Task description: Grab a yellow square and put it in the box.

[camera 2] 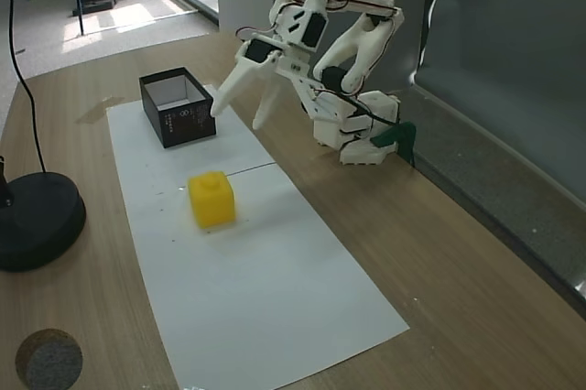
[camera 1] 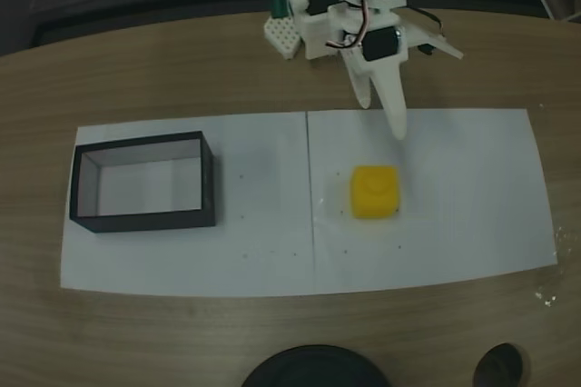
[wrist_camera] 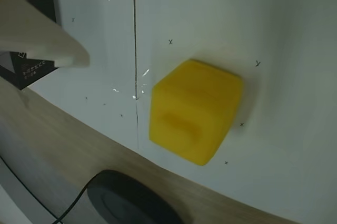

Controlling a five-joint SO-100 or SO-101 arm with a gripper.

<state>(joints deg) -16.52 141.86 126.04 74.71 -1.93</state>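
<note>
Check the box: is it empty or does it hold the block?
Empty: the box shows only pale floor; the yellow square sits outside on the paper.

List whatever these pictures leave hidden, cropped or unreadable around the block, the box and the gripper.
- Yellow square: motion-blurred in the wrist view, its embossed mark smeared.
- Box: cut off by the left edge and covered by a white finger in the wrist view; its label print is unreadable.
- Box floor: partly hidden behind its near wall in a fixed view.
- Gripper: open; its upper arm is cropped by the top edge.
</note>
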